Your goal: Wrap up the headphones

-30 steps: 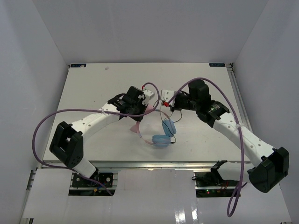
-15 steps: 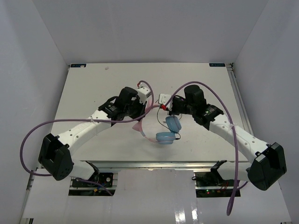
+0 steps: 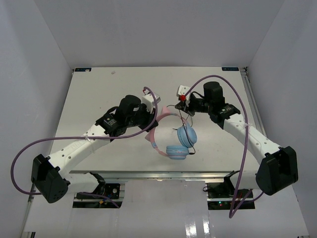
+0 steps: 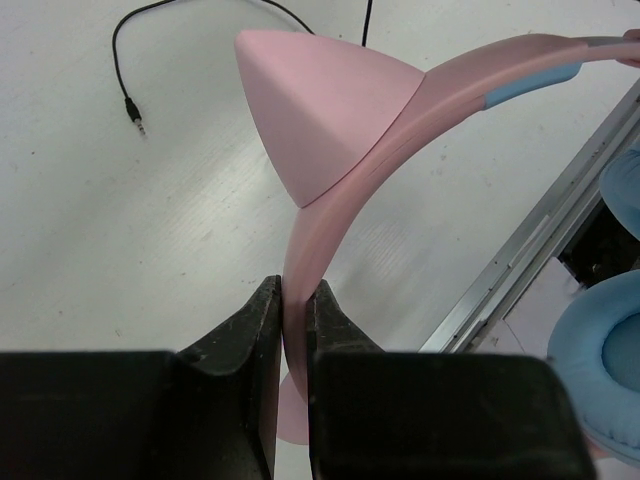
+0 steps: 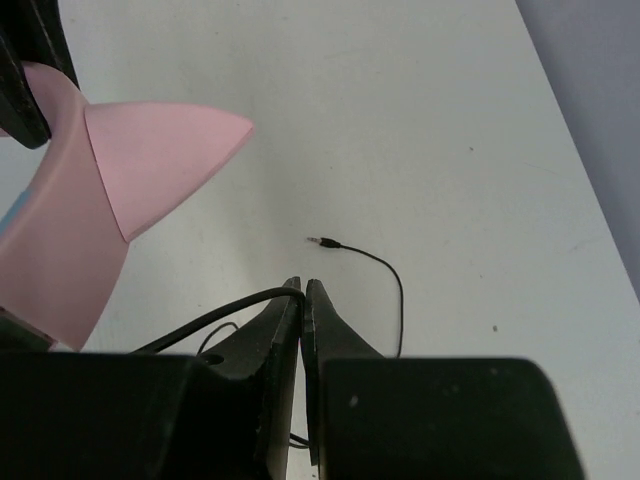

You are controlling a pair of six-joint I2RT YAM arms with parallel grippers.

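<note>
Plain white walls (image 3: 44, 59) close off the left, far and right sides of a white surface (image 3: 94, 94), which has a small blue mark at each far corner (image 3: 81, 70) and a metal rail (image 3: 148, 173) along its near edge. Purple cables (image 3: 29, 148) loop off both arms. The headphones (image 3: 176, 151) sit near the middle of the surface, between the two arms, with their pink headband (image 3: 159, 119) arching toward the far side and the two light blue ear cups (image 3: 186, 135) toward the near side; whether the cups touch the surface cannot be told. The left claw (image 4: 292, 300) is clenched on the headband just below its pointed pink ear (image 4: 320, 110). The right claw (image 5: 302, 295) is pinched tight on the thin black cord (image 5: 220, 310), just beyond the headband. The rest of the cord curls over the bare surface, its plug (image 5: 325, 241) lying loose.
</note>
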